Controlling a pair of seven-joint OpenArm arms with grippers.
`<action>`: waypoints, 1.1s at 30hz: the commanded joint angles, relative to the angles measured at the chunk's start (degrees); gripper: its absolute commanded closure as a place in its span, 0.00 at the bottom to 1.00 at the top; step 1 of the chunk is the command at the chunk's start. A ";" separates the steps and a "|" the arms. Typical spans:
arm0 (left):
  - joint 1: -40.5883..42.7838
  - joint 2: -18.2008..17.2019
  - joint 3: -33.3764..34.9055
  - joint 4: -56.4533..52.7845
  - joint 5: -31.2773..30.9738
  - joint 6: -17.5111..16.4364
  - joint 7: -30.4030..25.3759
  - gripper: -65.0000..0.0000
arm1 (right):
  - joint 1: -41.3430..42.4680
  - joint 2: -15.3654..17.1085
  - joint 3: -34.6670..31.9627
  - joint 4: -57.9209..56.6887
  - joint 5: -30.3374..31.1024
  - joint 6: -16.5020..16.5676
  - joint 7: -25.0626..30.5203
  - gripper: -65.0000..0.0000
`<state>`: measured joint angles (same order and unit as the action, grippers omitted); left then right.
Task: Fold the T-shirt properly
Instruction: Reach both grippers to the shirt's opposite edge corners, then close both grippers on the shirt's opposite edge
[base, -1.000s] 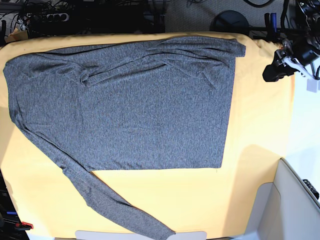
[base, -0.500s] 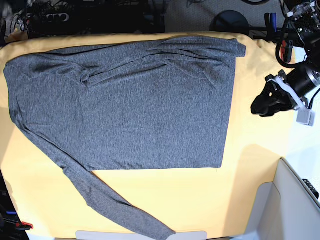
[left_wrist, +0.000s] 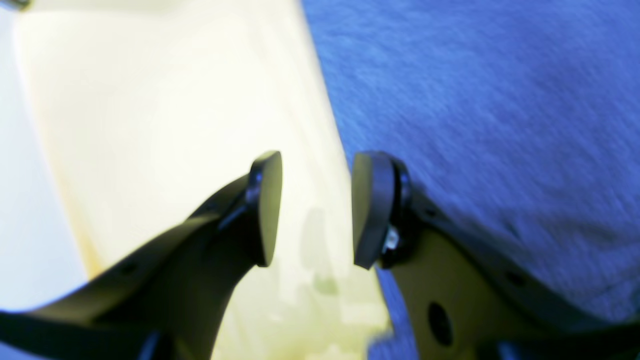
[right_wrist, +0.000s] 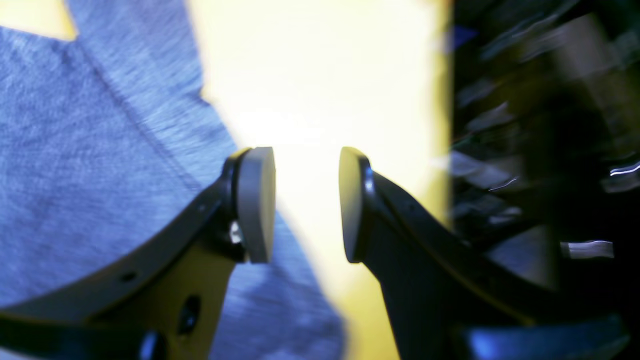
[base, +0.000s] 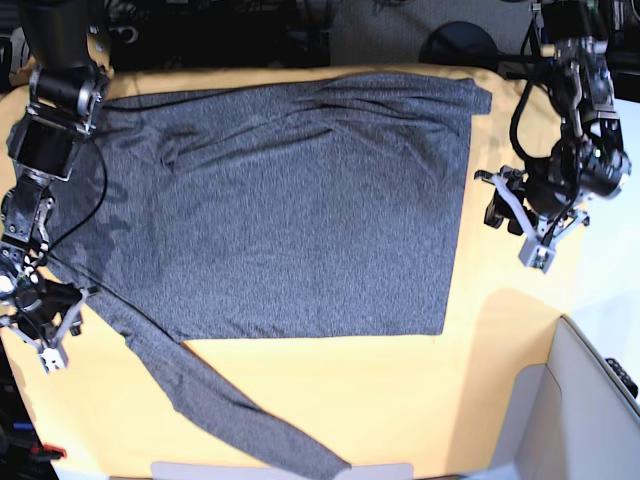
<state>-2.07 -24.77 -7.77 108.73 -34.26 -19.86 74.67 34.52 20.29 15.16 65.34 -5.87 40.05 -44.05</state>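
Observation:
The dark grey T-shirt (base: 280, 210) lies spread flat on the yellow-orange cloth (base: 400, 390). One long sleeve (base: 240, 415) trails to the front edge. The other sleeve is folded across the top. My left gripper (base: 512, 232) is open and empty, just right of the shirt's right hem. In the left wrist view the left gripper (left_wrist: 316, 210) straddles the hem, with shirt (left_wrist: 475, 100) on the right. My right gripper (base: 60, 335) is open and empty at the shirt's left edge. In the right wrist view the right gripper (right_wrist: 305, 202) hangs over cloth beside the shirt (right_wrist: 100, 150).
A grey-white bin (base: 590, 400) stands at the front right corner. A black round base (base: 460, 40) and cables lie behind the table. The right arm (base: 50, 130) reaches down over the shirt's left side. A white plate edge (base: 280, 470) shows at the front.
The left gripper has come down and left, close to the shirt's right hem. The right arm has entered at the left, with its gripper at the shirt's left edge.

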 joint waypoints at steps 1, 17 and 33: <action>-2.73 -1.12 0.78 -4.95 1.16 -0.67 -1.84 0.65 | 4.99 0.41 0.01 -4.11 1.17 -0.05 3.04 0.67; -34.02 1.17 3.24 -54.71 0.90 -2.96 -13.97 0.55 | 22.75 -2.76 -0.17 -37.17 -3.76 -0.05 18.69 0.67; -47.30 8.82 2.72 -82.05 0.90 1.88 -29.44 0.37 | 19.32 -7.42 0.09 -36.73 -9.12 -0.05 18.60 0.67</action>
<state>-46.57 -14.96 -4.89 25.52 -32.49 -17.78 47.27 51.29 12.67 15.14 27.38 -15.77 39.88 -26.96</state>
